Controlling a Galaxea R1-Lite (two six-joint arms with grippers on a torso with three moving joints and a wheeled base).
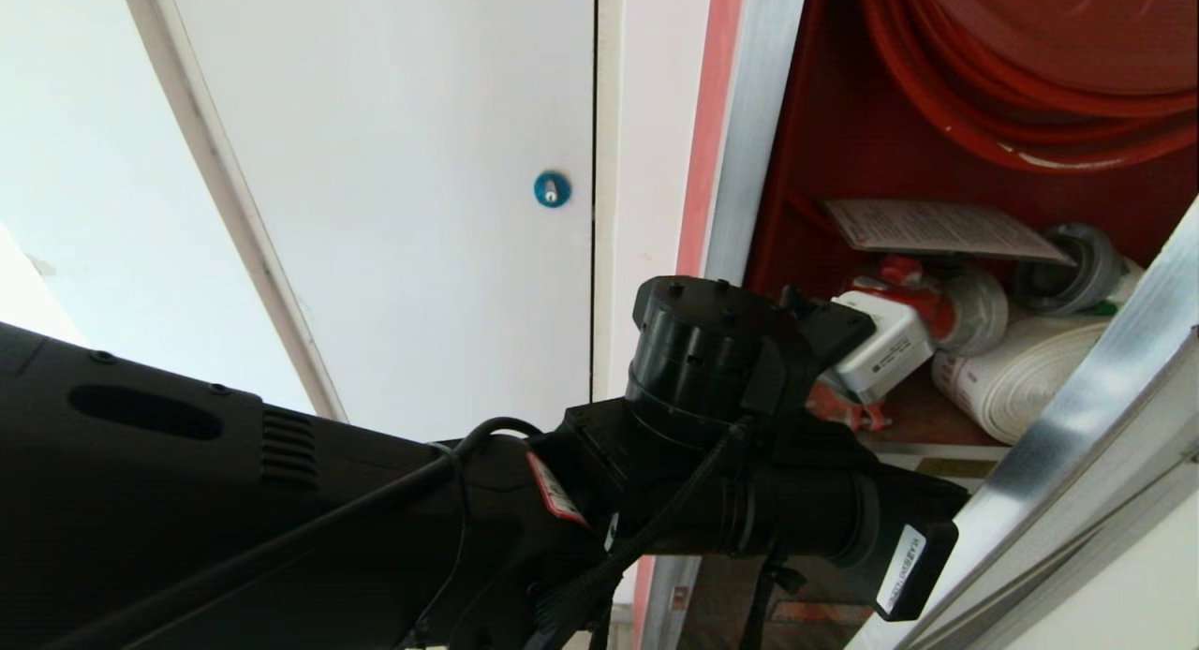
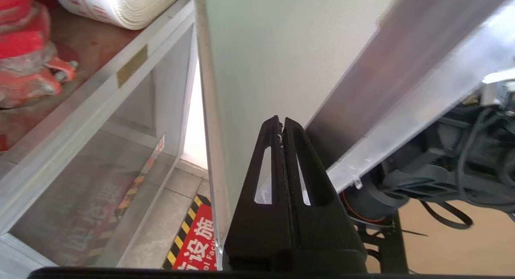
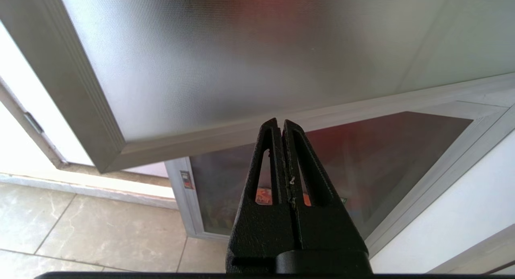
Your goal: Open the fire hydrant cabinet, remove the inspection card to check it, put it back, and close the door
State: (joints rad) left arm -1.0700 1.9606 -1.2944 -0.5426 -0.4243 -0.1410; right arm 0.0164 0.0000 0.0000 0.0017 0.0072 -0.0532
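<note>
Blocking head view, left arm hides left claw (image 2: 283, 120), closed near door (image 2: 402, 70) frame; right claw (image 3: 281, 122) closed.

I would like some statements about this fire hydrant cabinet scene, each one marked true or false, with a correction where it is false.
1. The silver-framed glass door of the red-lined fire hydrant cabinet stands open. True.
2. The left gripper is shut and holds nothing. True.
3. The right gripper grips the door frame. False: it is shut on nothing, away from the frame.
4. A coiled red hose hangs above a rolled white hose inside. True.
5. The round blue lock sits on the glass door. False: it is on the plain white panel door.
</note>
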